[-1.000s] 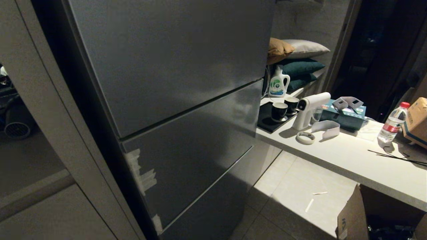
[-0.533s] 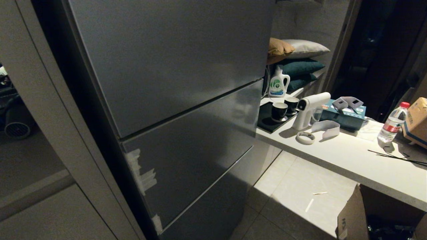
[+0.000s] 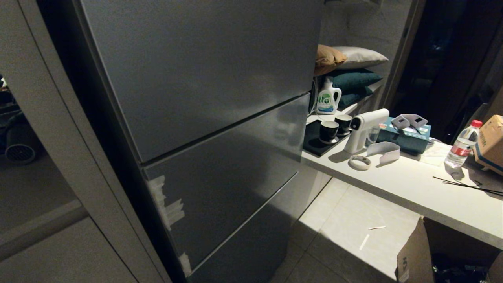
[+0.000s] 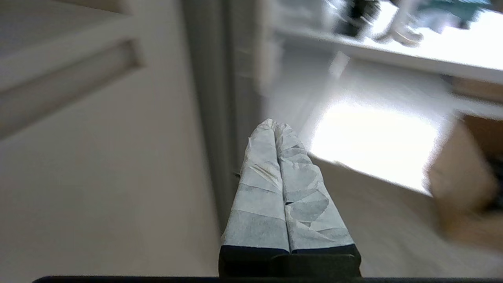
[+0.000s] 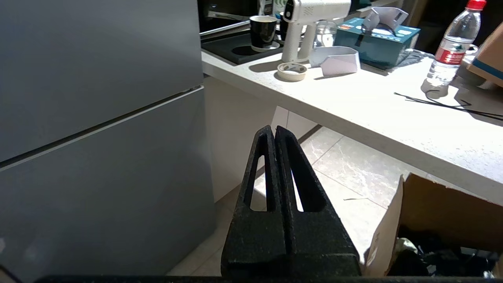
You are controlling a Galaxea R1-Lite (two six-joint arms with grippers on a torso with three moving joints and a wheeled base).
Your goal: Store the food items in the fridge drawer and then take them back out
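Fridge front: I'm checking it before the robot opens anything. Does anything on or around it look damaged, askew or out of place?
Torn pale tape scraps cling to the left edge of the middle fridge panel, and another scrap sits lower down. Two small pale strips litter the floor. The panels themselves sit closed and even.

Counter (image 3: 393, 184) w/ water bottle (image 3: 463, 145), two cups (image 3: 328, 131), tape roll (image 3: 360, 162), spray gun (image 3: 365, 127).

Access to fridge interior is blocked by closed dark grey fridge panels (image 3: 204, 78). Free passage is left over floor tiles (image 3: 353, 220) at right, bounded by counter (image 3: 412, 188) w/ clutter and cardboard box (image 3: 412, 255) near right.
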